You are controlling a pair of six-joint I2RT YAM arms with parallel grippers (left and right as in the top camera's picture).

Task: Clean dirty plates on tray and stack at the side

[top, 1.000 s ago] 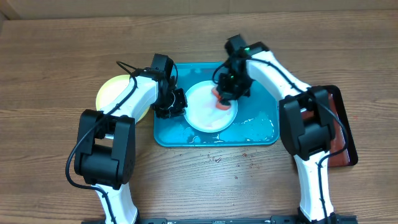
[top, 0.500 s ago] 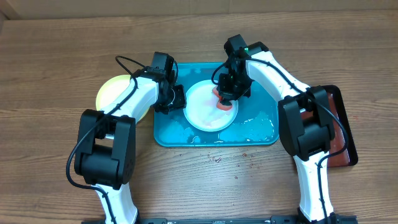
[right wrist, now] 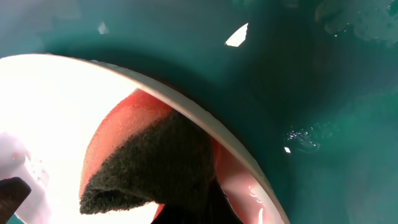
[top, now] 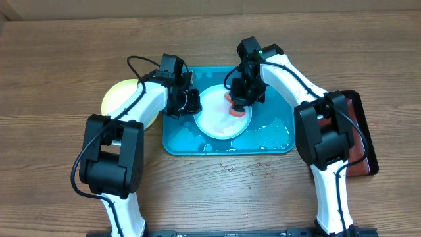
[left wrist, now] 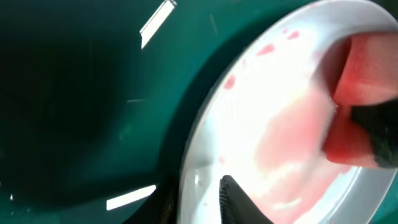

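A white plate lies in the teal tray, smeared pink. My left gripper is closing on the plate's left rim; in the left wrist view its fingers straddle the rim of the plate. My right gripper is shut on a red sponge with a dark scouring side and presses it on the plate's right part. The right wrist view shows the sponge, the plate and the tray. A yellow-green plate lies on the table left of the tray, partly under my left arm.
A dark red-brown tray lies at the right, partly under my right arm. Wet patches sit on the teal tray's front right. Small red specks dot the table in front of the tray.
My left gripper has moved a little right and back to the white plate's left rim and is closing on it. The right gripper and sponge have barely moved.
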